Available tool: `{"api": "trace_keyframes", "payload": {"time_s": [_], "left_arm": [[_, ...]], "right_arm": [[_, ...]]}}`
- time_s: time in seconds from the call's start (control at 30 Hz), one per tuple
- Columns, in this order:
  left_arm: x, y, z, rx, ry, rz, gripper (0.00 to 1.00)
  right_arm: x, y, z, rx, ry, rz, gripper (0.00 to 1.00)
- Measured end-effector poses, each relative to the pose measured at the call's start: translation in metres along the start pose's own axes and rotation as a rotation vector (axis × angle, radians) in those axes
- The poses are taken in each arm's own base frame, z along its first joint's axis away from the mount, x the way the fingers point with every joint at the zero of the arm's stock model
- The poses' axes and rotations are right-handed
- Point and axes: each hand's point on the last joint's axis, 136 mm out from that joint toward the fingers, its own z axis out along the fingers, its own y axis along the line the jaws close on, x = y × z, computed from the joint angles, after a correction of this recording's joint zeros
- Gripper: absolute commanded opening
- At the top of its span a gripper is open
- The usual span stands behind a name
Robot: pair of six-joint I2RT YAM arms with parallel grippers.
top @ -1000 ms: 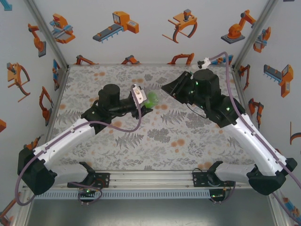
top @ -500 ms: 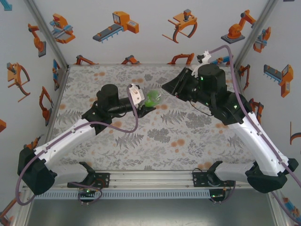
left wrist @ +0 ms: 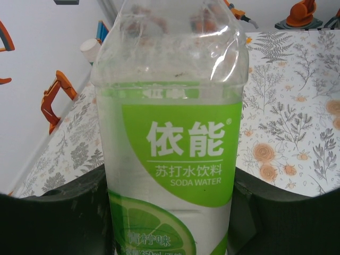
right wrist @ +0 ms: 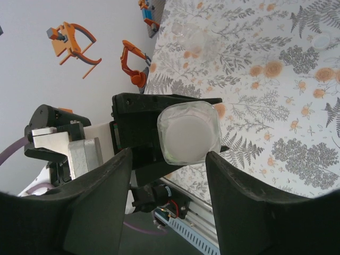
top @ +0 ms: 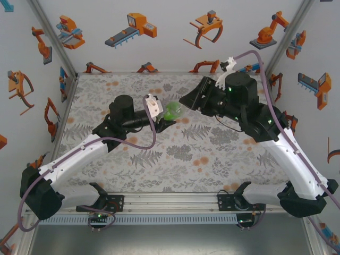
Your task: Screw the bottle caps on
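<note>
My left gripper (top: 161,113) is shut on a clear bottle (left wrist: 170,133) with a green and white soda-water label, and holds it off the table. In the top view the bottle (top: 172,111) shows as a green patch pointing toward the right arm. My right gripper (top: 187,99) is open just beyond the bottle's far end. In the right wrist view that end (right wrist: 188,132) faces the camera as a white round disc in a squarish clear body, above the gap of my right gripper (right wrist: 169,162). I cannot tell whether the disc is a cap. The left gripper (left wrist: 170,212) clamps the bottle's lower body.
A short clear bottle (right wrist: 189,34) lies far off on the floral table (right wrist: 276,106), and a small pale cap (right wrist: 321,41) rests to its right. A white round thing (left wrist: 89,49) sits by the left wall. The walls carry orange robot stickers.
The right gripper has swung left and closer to the bottle's end. The left gripper has raised and tilted the bottle slightly toward it.
</note>
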Motion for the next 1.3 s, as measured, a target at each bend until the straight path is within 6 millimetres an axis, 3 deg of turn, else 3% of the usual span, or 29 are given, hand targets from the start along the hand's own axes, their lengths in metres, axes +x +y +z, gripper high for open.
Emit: {"api": "trace_keyframes", "payload": {"time_s": [0.3,0.6,0.8,0.97,1.13,1.3], "left_arm": [[0.004,-0.006,0.000,0.028,0.012,-0.013,0.00],[-0.012,-0.030,-0.012,0.150,-0.039,-0.018,0.00],[-0.027,-0.053,-0.031,0.252,-0.073,-0.022,0.00],[-0.021,-0.072,-0.041,0.342,-0.047,-0.062,0.00],[-0.014,-0.083,-0.047,0.392,-0.013,-0.098,0.00],[-0.012,-0.090,-0.052,0.420,-0.001,-0.115,0.00]], "right_arm": [[-0.008,0.001,-0.017,0.006,-0.038,-0.129,0.65],[-0.012,0.025,-0.062,-0.115,-0.102,-0.536,0.57],[0.022,0.058,-0.093,-0.370,-0.043,-0.941,0.60],[0.053,0.073,-0.107,-0.577,0.025,-1.180,0.60],[0.073,0.077,-0.100,-0.700,0.101,-1.279,0.59],[0.088,0.072,-0.080,-0.753,0.178,-1.288,0.53]]}}
